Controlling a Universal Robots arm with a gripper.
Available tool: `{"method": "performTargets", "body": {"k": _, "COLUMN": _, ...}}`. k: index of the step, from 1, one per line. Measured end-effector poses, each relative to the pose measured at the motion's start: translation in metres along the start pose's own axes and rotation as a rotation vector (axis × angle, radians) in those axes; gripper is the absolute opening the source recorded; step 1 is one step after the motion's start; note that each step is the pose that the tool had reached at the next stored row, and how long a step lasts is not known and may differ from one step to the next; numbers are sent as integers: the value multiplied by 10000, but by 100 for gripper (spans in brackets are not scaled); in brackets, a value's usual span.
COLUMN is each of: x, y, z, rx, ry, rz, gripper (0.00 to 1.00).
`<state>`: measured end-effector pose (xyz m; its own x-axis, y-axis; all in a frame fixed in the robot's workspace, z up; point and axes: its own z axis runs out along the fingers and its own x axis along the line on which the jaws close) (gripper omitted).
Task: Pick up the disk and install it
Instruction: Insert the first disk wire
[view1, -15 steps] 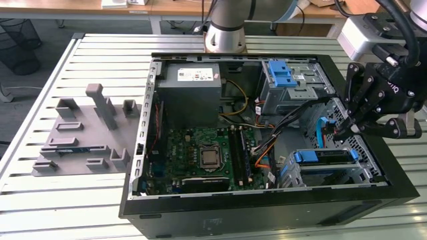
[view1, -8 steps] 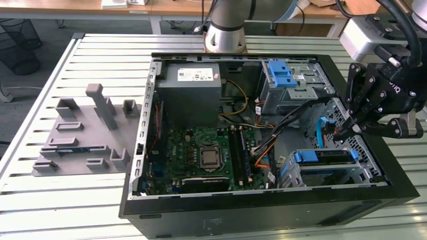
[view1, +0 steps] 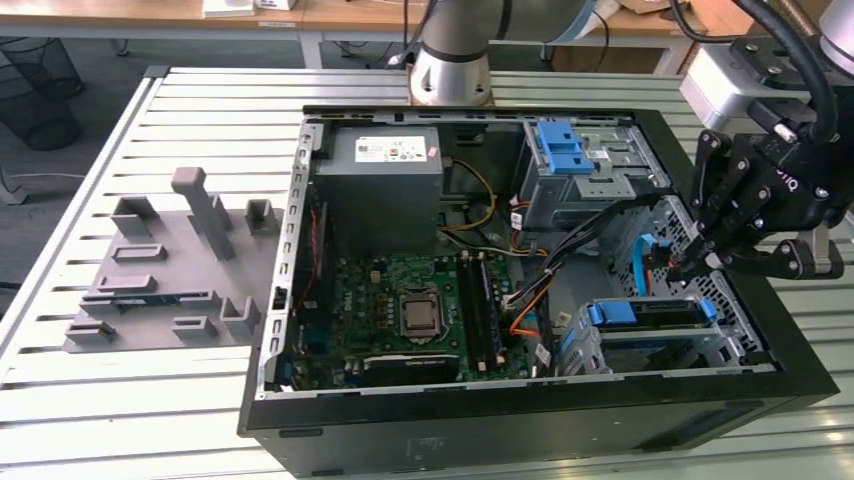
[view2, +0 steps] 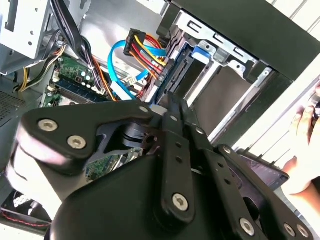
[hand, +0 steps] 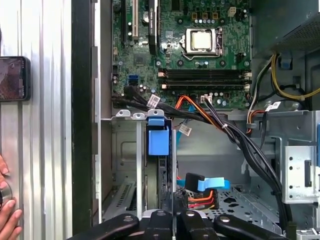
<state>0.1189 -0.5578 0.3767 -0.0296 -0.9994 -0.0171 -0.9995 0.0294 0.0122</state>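
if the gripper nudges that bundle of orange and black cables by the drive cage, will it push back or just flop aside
Probably flop aside: the cable bundle hangs in loose curves over the drive cage, so it looks limp. It may spring back a little, since its ends appear plugged in near the motherboard. Snagging on the gripper seems possible.

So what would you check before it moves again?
1. Case open: ok.
2. Disk in view, sitting in its bay: ok.
3. End effector close above the disk: ok.
4. Cables clear of the disk: cannot tell.
5. Hand away from the case: ok, it is off to the side, clear of the case wall.
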Motion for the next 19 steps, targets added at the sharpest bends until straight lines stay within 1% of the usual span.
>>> {"method": "performTargets", "body": {"k": 1, "x": -3, "y": 0, "z": 12, "rx": 11, "ry": -3, "rz": -1, "gripper": 17}}
{"method": "performTargets", "body": {"k": 2, "x": -8, "y": 0, "z": 22, "rx": 21, "ry": -2, "rz": -1, "gripper": 24}}
{"method": "performTargets", "body": {"k": 7, "x": -28, "y": 0, "z": 70, "rx": 87, "ry": -3, "rz": -2, "gripper": 24}}
{"method": "performTargets", "body": {"k": 12, "x": -43, "y": -1, "z": 97, "rx": 164, "ry": -7, "rz": -3, "gripper": 24}}
{"method": "performTargets", "body": {"k": 19, "x": -43, "y": -7, "z": 102, "rx": 166, "ry": -5, "rz": -3, "gripper": 24}}
